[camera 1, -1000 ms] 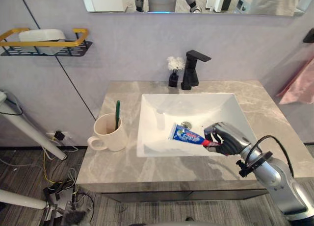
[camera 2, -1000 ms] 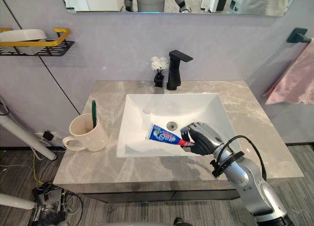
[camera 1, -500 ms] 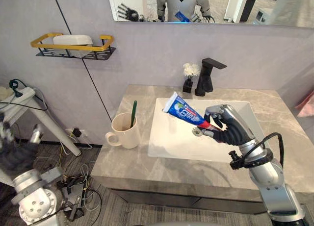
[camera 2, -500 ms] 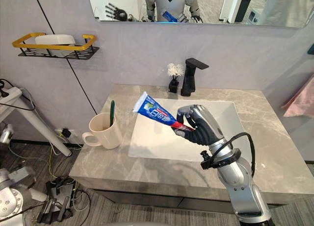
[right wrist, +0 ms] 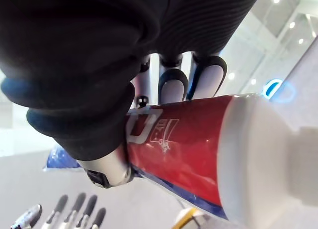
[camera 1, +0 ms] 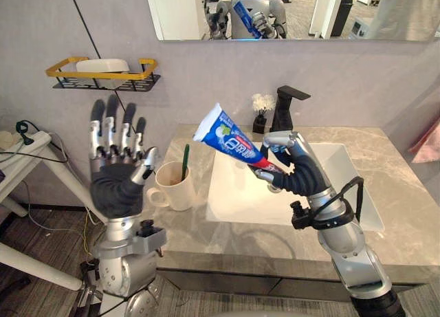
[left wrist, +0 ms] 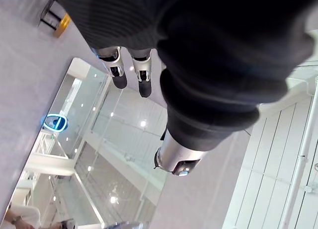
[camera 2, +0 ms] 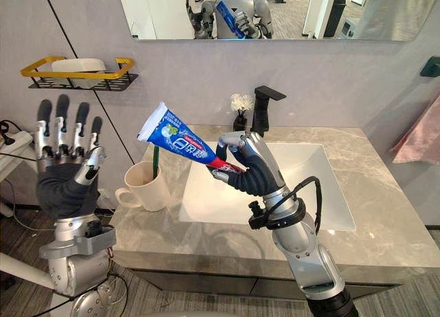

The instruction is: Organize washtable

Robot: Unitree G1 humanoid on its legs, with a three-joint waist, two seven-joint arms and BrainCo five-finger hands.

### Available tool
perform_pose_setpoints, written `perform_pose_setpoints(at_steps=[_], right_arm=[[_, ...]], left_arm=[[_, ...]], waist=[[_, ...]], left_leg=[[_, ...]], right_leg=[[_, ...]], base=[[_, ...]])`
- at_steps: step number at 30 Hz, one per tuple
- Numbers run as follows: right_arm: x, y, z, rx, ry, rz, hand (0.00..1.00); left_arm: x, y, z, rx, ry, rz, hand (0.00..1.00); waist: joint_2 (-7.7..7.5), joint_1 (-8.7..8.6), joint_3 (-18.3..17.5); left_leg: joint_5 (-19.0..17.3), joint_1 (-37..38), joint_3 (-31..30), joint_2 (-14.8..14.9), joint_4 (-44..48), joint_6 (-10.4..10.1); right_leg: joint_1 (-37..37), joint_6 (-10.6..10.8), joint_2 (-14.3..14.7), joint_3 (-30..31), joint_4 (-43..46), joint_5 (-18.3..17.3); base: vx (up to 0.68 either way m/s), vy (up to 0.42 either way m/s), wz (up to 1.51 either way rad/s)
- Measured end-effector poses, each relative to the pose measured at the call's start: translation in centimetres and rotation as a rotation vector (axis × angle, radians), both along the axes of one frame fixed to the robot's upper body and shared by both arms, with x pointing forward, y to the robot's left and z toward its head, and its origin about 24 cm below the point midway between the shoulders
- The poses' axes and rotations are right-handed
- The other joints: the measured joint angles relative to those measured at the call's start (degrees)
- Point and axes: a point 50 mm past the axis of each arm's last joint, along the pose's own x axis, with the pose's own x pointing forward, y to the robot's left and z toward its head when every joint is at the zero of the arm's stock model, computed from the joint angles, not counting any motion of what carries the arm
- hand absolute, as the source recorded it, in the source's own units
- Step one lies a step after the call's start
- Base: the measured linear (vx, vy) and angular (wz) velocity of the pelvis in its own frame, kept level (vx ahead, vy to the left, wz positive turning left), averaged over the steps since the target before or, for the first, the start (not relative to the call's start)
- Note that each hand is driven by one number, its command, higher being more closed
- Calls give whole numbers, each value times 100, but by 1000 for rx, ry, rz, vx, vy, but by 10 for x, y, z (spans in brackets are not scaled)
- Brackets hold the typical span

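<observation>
- Toothpaste tube (camera 1: 232,141): held in the air over the left edge of the sink (camera 1: 230,197), clear of the countertop (camera 1: 402,224); its long axis runs on a slant, with the flat crimped end up and toward the robot's left and the red, white-capped end down in the grip
- right hand (camera 1: 297,171): fingers and thumb curled round the tube's cap end; the right wrist view shows the thumb pressed against the red band beside the white cap
- left hand (camera 1: 117,174): raised left of the mug, fingers straight and spread, holding nothing
- cream mug (camera 1: 172,188): upright on the countertop just left of the sink; a green toothbrush (camera 1: 185,159) stands in it
- black faucet (camera 1: 286,108) and small flower vase (camera 1: 261,115): behind the sink, at the wall
</observation>
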Motion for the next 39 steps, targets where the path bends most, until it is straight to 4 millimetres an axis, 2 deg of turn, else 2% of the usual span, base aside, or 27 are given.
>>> perform_pose_setpoints(at_steps=[8, 19, 28, 39], right_arm=[[5, 0, 4, 30, -24, -28, 100], [19, 7, -4, 34, 45, -6, 100], [29, 19, -11, 17, 96, 34, 100], [33, 30, -17, 24, 145, 91, 100]], left_arm=[[8, -19, -10, -22, 60, -149, 0], [10, -48, -24, -59, 148, -310, 0], [14, -67, -19, -68, 123, -428, 0], [18, -70, -20, -87, 138, -428, 0]], waist=[[-41, -9, -2], [-68, -14, -14], [-78, -9, -19], [-117, -15, -46]], left_leg=[[0, 9, 39, 1, -26, 0], [23, 14, 147, -2, -119, 29], [25, 4, 143, -11, -133, 32], [79, -68, 134, -16, -181, 44]], right_leg=[[-23, 0, 3, 47, 0, 0], [-111, 10, -1, 153, 0, 23], [-125, 11, -11, 145, 0, 22], [-223, 14, -12, 140, 0, 34]], base=[[-4, 2, -1], [-14, 2, -5], [0, 0, 0], [-3, -1, 0]])
